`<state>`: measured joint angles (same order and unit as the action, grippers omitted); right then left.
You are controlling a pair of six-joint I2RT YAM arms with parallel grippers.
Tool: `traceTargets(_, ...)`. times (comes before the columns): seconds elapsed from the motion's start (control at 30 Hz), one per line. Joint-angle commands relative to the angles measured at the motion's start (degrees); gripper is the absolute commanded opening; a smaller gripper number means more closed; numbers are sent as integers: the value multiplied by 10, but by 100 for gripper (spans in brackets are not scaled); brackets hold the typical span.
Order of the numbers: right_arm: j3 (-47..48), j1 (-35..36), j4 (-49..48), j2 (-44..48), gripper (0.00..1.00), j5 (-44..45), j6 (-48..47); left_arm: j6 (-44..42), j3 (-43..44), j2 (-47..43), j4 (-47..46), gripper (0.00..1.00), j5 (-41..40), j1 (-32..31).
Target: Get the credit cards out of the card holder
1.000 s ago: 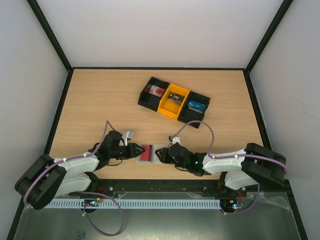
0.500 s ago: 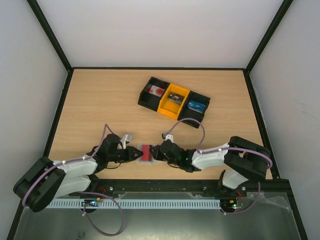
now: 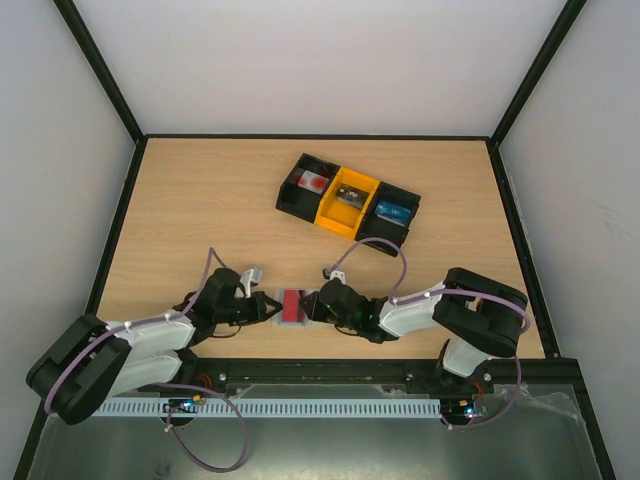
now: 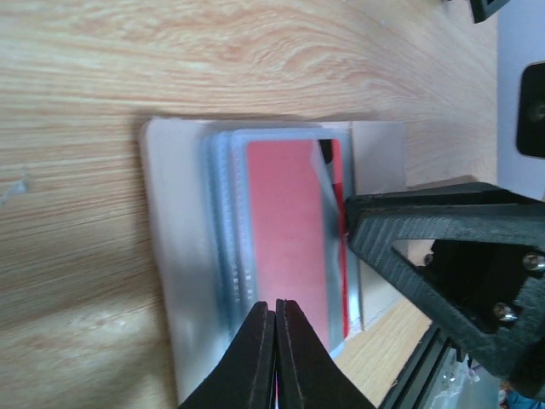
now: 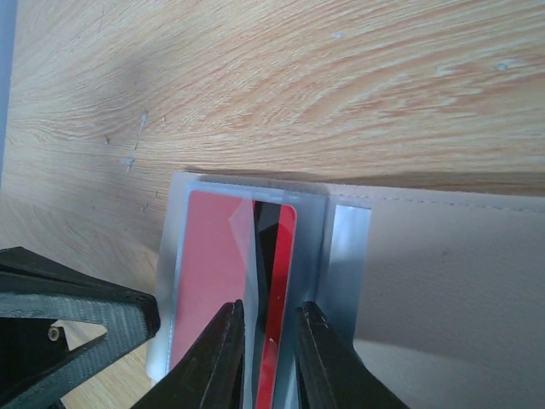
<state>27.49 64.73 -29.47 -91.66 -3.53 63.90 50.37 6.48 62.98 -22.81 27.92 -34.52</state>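
1. The left hand (image 4: 274, 305), jaws pressed together, meets the left edge of the card holder (image 4: 183, 256); whether it pinches the sleeve cannot be told.
2. The right hand (image 5: 269, 308), jaws narrow, straddles a dark-striped red one of the credit cards (image 5: 213, 273) at the holder's opposite side.
3. The holder lies flat by the near edge of the counter (image 3: 200, 200), about midway along.
4. A black-and-yellow tray (image 3: 333, 222) sits well apart, towards the far edge.

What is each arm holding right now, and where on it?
Left fingers shut, tips on the card holder's edge; right fingers slightly apart over the red card's striped edge. A firm hold by either cannot be told.
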Motion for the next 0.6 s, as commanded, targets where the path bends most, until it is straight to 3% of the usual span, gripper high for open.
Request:
traceTargets(0.0,-8,-6,-32,-15,18,-6,2,-17,11,33,-15,5,-3,1)
traceTargets(0.23,-17,-8,-82,-33,17,-26,12,-17,5,72,-41,4,8,1)
traceTargets(0.37,-34,-9,-111,-28,13,-26,21,-12,1,74,-43,4,2,1)
traceTargets(0.47,-51,-10,-138,-23,3,-27,24,-11,0,71,-36,4,-2,1)
traceTargets(0.57,-53,-11,-152,-27,2,-35,20,-15,2,65,-23,4,-8,1)
